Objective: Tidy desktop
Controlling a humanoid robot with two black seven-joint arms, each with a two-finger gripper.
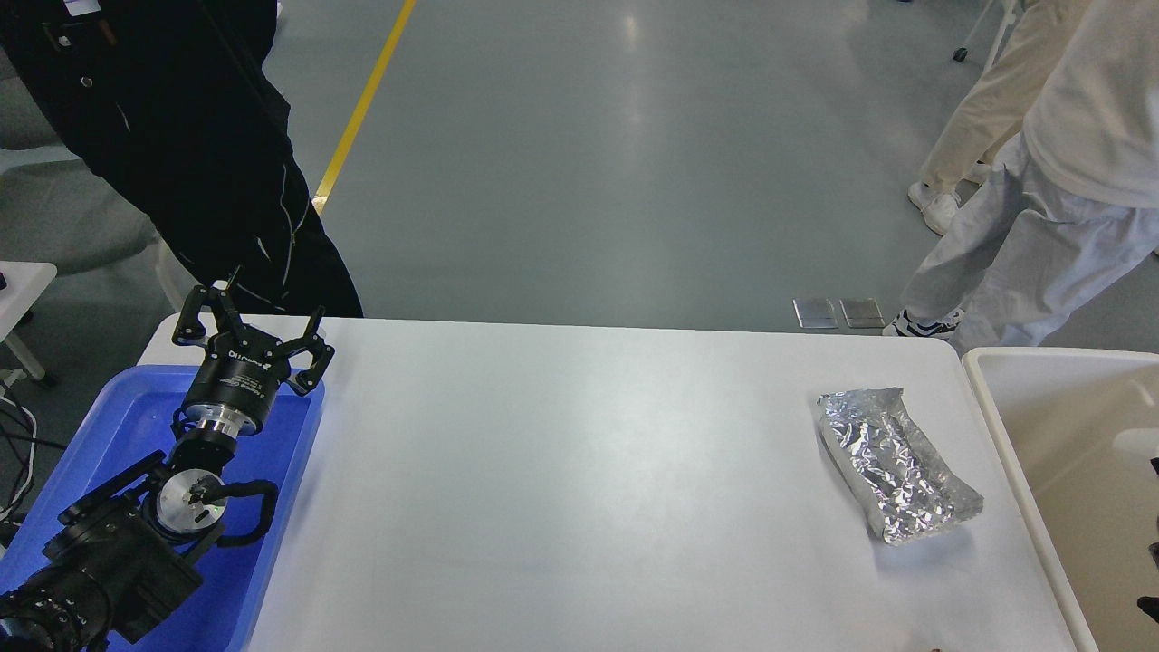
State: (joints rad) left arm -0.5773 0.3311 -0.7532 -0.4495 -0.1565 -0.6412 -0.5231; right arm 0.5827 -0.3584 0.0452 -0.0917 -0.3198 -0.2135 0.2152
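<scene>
The white desktop [579, 471] fills the middle of the head view. A crumpled silver foil bag [892, 462] lies flat on it near the right edge. My left gripper [249, 328] is open and empty, raised over the far end of the blue tray [272, 580] at the left. Small dark parts of my right arm [1154, 467] just show at the right edge over the beige bin [1014, 453]. A pale rounded shape [1139, 444] shows beside them. The right gripper's fingers cannot be made out.
A person in black [181, 136] stands behind the table's far left corner. A person in white [1041, 181] stands beyond the far right corner. A small white table [23, 281] stands at the far left.
</scene>
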